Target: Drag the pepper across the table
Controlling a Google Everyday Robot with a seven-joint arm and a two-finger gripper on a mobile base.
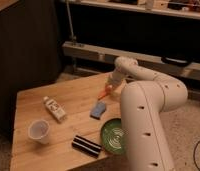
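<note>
We see the white arm's gripper [111,86] down at the far right part of the square light-wood plank table [33,100], its tip right at the small slender orange pepper [104,93]. The pepper pokes out below-left, just above the blue sponge [98,110].

the arm [153,107] is a thick off-white tube of smooth rounded segments, bulging at the joints. small dark round holes dot its lower casing. it narrows toward the gripper [111,85], a pale, slimmer end piece at about ten o'clock from the big elbow.
</note>
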